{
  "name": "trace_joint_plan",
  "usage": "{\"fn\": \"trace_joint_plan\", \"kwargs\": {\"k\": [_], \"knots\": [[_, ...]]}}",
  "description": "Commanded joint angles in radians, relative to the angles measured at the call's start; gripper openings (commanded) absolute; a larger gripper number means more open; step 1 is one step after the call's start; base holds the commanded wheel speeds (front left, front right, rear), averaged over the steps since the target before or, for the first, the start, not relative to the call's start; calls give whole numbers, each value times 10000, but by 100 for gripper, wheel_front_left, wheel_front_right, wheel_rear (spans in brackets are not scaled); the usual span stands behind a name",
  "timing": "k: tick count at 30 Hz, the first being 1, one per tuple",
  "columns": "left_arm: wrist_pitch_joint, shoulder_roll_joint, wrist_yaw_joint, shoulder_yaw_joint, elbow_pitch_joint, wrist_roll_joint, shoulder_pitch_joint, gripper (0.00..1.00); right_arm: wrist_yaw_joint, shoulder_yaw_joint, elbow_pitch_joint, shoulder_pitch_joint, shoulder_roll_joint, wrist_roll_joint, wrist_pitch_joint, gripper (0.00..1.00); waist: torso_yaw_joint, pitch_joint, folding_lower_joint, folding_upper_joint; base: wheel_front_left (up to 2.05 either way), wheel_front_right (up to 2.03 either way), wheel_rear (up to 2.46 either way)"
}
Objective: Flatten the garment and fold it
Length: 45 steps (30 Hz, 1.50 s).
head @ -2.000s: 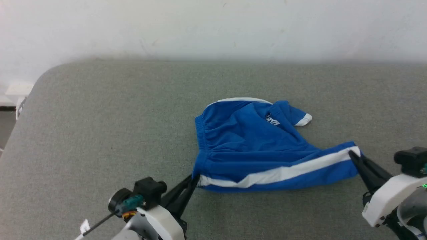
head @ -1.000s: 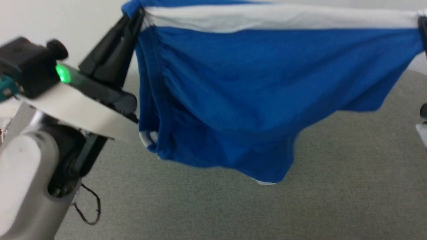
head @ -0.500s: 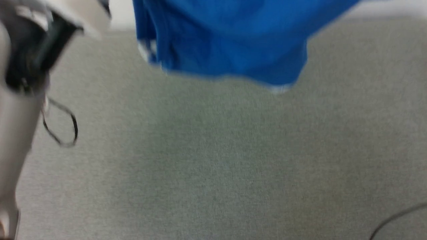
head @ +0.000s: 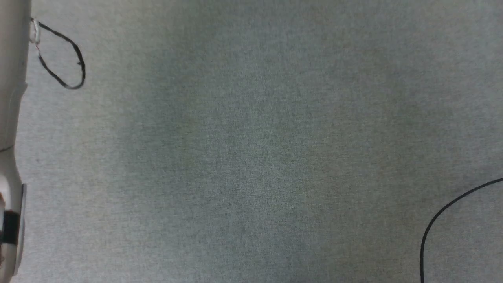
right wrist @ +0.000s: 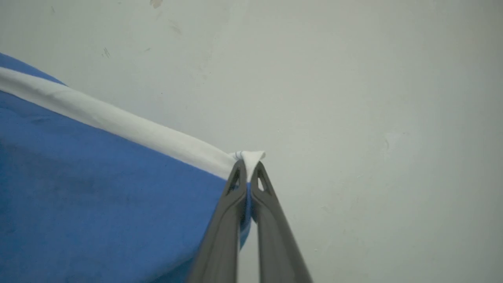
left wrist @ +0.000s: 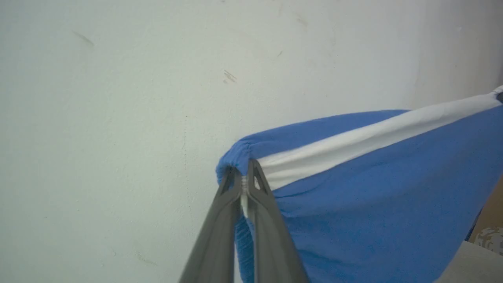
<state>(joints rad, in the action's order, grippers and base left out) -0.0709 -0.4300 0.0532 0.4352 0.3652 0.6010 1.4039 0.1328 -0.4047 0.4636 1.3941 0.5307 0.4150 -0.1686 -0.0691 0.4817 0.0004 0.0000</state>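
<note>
The garment [left wrist: 373, 188], bright blue shorts with a white side stripe, hangs in the air in front of a pale wall, stretched between both grippers. My left gripper [left wrist: 244, 177] is shut on its gathered waistband corner. My right gripper [right wrist: 246, 167] is shut on the white hem corner of the garment [right wrist: 90, 169], and the stripe runs taut between the two grips. In the head view the pale left forearm [head: 10, 118] stands along the left edge.
The grey fabric table top [head: 251, 149] spreads across the head view. A thin black cable loop [head: 65, 59] hangs off the left arm, and another black cable [head: 440, 220] curves in at the lower right. A tan patterned object [left wrist: 489, 236] sits beyond the table.
The garment, held up at the top of the head view a second ago, has risen out of it, as has the left gripper. The head view now looks straight down at the bare table.
</note>
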Motion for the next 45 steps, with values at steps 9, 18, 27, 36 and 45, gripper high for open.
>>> {"fn": "trace_joint_plan", "kwargs": {"k": [9, 18, 27, 36, 45], "knots": [[1600, 480, 188, 231, 1600, -174, -619, 0, -21, -742, 1412, -271, -600, 51, -782, 0, 133, 634, -4, 0, 0, 0, 0], [2637, 786, 328, 1061, 2373, -53, -4225, 0, -21, -1491, 1427, -3267, -455, 423, -925, 0, 400, -700, -4, 0, 0, 0, 0], [2570, 292, 320, 1774, 1747, 197, -7831, 0, -21, -2242, 146, -7175, 294, 1241, -929, 0, 467, -2138, -4, 0, 0, 0, 0], [2151, -250, -101, 2377, 588, 86, -9890, 0, -21, -3635, -717, -9399, 1358, 2454, -787, 0, 672, -3261, -4, 0, 0, 0, 0], [1847, -618, -574, 2677, -675, 355, -11690, 0, -21, -3492, -1177, -10923, 1918, 3326, -121, 0, 854, -4477, -4, 0, 0, 0, 0]]}}
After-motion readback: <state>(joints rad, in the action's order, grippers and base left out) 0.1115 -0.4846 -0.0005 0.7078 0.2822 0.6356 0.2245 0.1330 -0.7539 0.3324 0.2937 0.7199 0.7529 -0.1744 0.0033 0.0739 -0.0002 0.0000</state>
